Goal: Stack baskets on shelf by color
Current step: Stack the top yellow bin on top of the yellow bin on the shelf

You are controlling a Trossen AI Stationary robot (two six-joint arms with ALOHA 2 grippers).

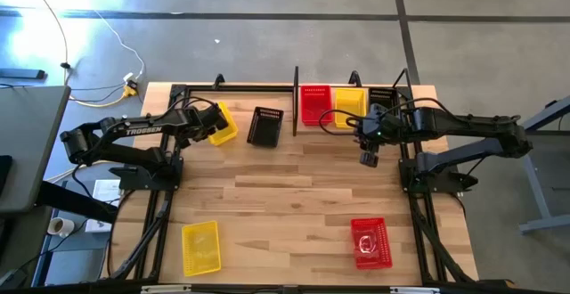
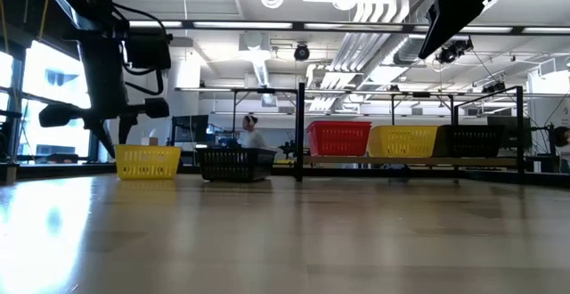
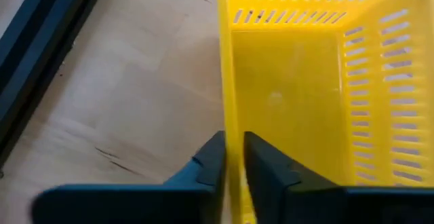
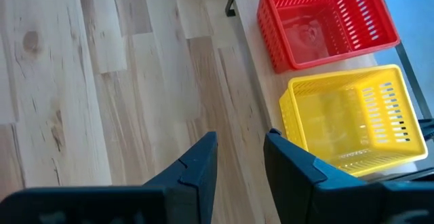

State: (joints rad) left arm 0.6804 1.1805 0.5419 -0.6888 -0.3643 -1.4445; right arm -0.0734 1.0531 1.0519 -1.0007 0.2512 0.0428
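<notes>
The left hand (image 3: 232,157) pinches one wall of a yellow plastic mesh basket (image 3: 305,81) on the wooden tabletop (image 1: 294,196), beside a black mesh basket (image 1: 264,126). The right hand (image 4: 239,157) hangs open and empty near the shelf (image 4: 252,54).

— Looks like a robotics lab or workshop?
— Yes: bare ducts (image 2: 374,9) and strip lights over the table (image 1: 294,196), concrete floor (image 1: 267,44) round it, cables (image 1: 107,80) beside it, desks and a seated person (image 2: 251,134) beyond.
</notes>
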